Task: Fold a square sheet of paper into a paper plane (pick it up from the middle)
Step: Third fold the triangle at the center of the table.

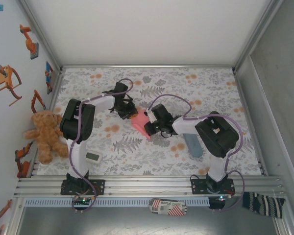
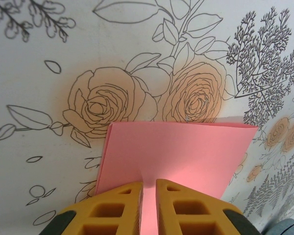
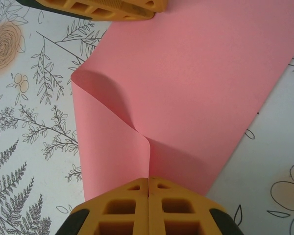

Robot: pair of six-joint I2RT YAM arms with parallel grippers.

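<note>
Bench: a cloth printed with grey foliage and orange roses covers the bench (image 1: 210, 161), which is boxed in by white and grey walls and aluminium rails.
Bystanders: a teddy bear (image 1: 45, 134) slumps against the left wall. A small white device (image 1: 93, 156) lies by the left arm's base. A grey-blue pouch (image 1: 194, 146) rests on the cloth just beside the right arm.
Paper: the salmon-pink square sheet of paper (image 1: 140, 123) sits mid-bench, stretched between the two wrists. The right wrist camera shows it (image 3: 201, 88) bowed into a soft curl along one side rather than a sharp crease.
Left fingers: the yellow left fingers (image 2: 117, 205) are nearly closed, with the sheet (image 2: 186, 156) showing through the slim gap between them and fanning out over the printed roses. They rest on it at one edge.
Right fingers: the right fingers (image 3: 122, 205) are pressed fully together on the opposite edge. The paper buckles into a ridge just above their tips, and the other arm's fingers are visible at the far end of the sheet.
Arms: the left arm (image 1: 78, 122) rises from its base, bends at the elbow and reaches right toward the centre. The right arm (image 1: 215, 134) mirrors it, reaching left, so the two wrists sit near each other over the middle of the bench.
</note>
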